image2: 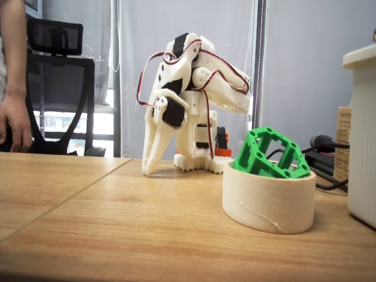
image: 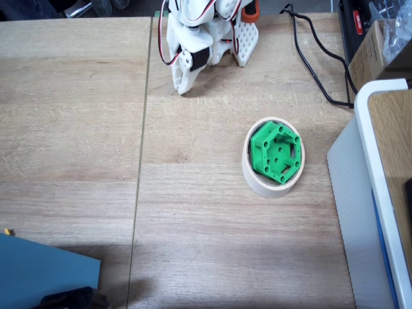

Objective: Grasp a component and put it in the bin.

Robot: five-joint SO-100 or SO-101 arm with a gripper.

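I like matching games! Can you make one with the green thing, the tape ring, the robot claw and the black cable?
Things:
1. green component
2. tape ring
3. gripper
4. black cable

Places or states:
A. tips resting on the table, folded near the arm's base
B. running from the table's far edge towards the white bin in the top-down fixed view
C. tilted inside the ring
D. standing on the wooden table

Pairs: 1-C, 2-D, 3-A, 4-B

My bench was a light wood-grain table (image: pixel 77 129), with a black mesh office chair (image2: pixel 59 88) behind, grey curtains (image2: pixel 176 23) over a bright window (image2: pixel 64 126), daylight coming in low.
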